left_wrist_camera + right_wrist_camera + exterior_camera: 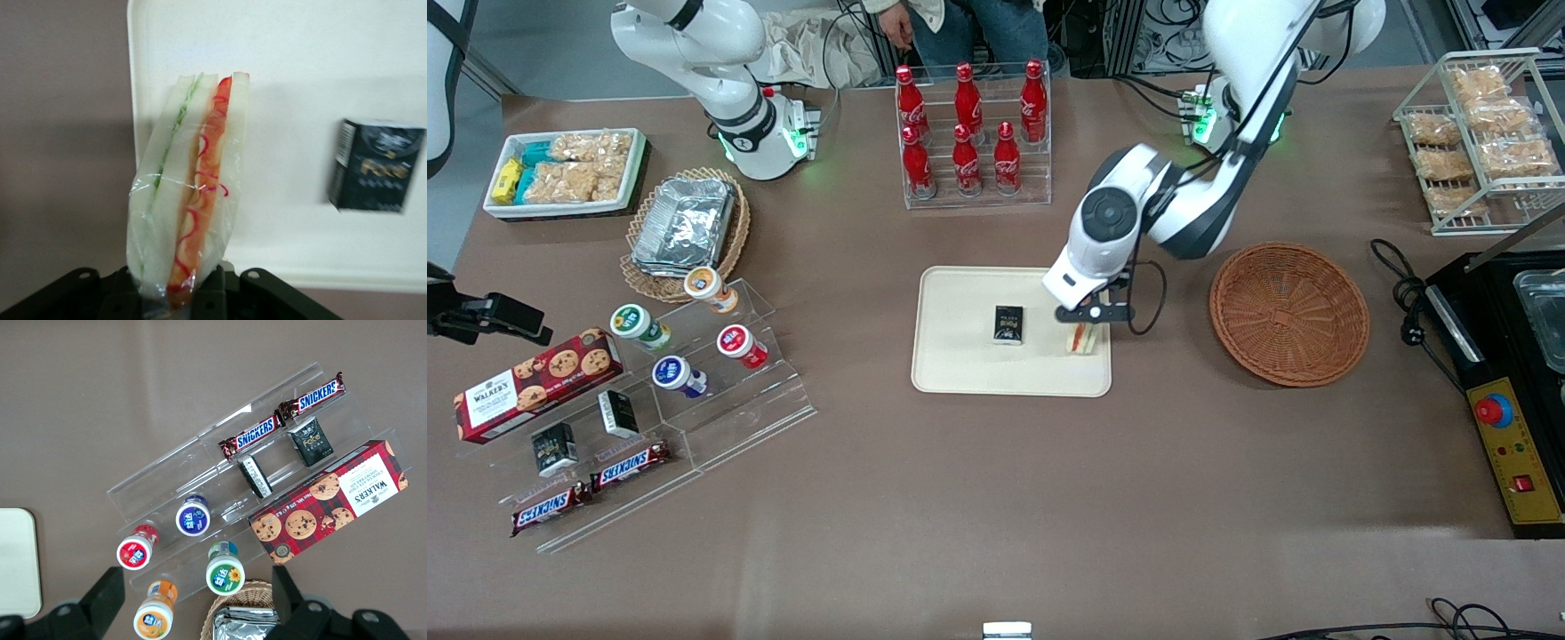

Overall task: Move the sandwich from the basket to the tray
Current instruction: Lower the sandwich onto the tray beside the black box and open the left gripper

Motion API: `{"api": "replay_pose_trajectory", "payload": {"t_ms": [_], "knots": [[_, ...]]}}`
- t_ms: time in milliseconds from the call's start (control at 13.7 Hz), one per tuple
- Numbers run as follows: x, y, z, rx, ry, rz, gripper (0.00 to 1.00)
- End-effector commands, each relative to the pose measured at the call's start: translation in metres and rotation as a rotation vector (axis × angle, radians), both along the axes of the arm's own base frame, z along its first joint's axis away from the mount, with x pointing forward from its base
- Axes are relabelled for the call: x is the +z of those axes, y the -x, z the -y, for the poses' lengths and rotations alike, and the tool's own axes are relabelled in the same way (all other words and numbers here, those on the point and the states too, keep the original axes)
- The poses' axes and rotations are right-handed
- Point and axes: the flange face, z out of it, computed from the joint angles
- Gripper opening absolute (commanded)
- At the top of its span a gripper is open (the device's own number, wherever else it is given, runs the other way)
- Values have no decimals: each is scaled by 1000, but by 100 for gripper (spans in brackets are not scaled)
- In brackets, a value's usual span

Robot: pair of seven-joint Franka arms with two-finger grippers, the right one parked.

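The left gripper [1086, 327] is over the cream tray [960, 373], at the tray's end toward the working arm. It is shut on the sandwich [1083, 339], a plastic-wrapped wedge of white bread with red, orange and green filling. In the left wrist view the sandwich [193, 180] stands between the black fingers [217, 293], with the tray [320, 60] under it. The reddish-brown wicker basket [1288, 313] sits empty on the table beside the tray, toward the working arm's end.
A small black box [1009, 324] lies in the middle of the tray, also in the left wrist view [375, 175]. A rack of red cola bottles [971, 133] stands farther from the front camera. Clear shelves with snacks [649, 391] and a tan basket of foil trays [685, 227] lie toward the parked arm's end.
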Motion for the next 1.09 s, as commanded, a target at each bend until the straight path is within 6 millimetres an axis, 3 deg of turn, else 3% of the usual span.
{"api": "replay_pose_trajectory", "payload": {"t_ms": [0, 219, 292, 365, 583, 656, 875, 1021], "knots": [[-9, 2, 14, 28, -44, 50, 0], [-21, 0, 13, 8, -67, 51, 2], [-22, 0, 14, 7, -68, 52, 47], [-22, -4, 11, 2, -66, 53, 99], [-10, -7, 12, 18, -60, 67, 100], [6, -9, 15, 38, -35, 79, 100], [72, -26, 25, 189, 29, 136, 100], [122, -52, 16, 227, 14, 133, 100]]}}
